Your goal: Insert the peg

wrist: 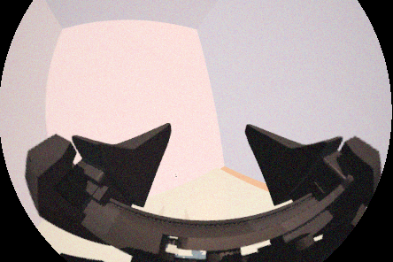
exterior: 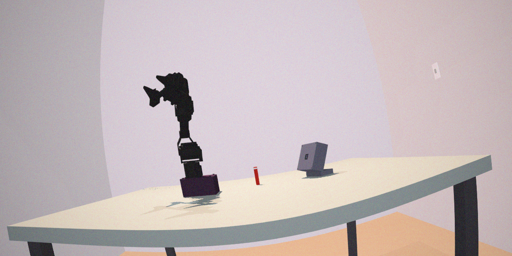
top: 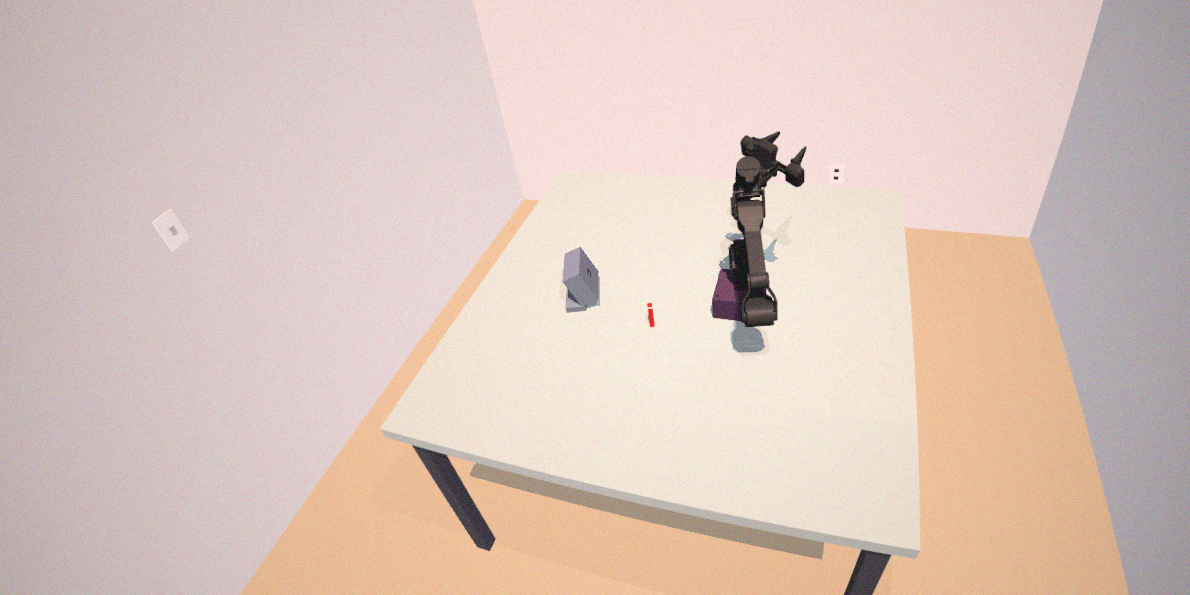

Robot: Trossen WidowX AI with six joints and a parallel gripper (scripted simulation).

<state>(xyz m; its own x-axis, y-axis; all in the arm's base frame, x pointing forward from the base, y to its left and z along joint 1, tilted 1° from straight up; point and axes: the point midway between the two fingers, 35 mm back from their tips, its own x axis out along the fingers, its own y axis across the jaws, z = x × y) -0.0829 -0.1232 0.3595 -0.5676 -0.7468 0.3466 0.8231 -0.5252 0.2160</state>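
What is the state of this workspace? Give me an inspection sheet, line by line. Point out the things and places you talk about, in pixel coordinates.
surface: pale table [top: 666,416] [exterior: 304,196], shadows by the arm
job's things: red peg [top: 651,317] [exterior: 256,176] upright on the table; grey panel [top: 580,274] [exterior: 312,156] with one hole, peg not in it
clutter: nothing seen
gripper [top: 791,139] [exterior: 149,81] [wrist: 208,124]: open, raised, away from peg
cables: nothing seen
surroundings: plain walls, wall plates [top: 836,167] [exterior: 438,71], orange floor [top: 974,341] [exterior: 397,232]

Black arm — dark claw [top: 791,143] [exterior: 149,81] [wrist: 208,125], pointed fingertips
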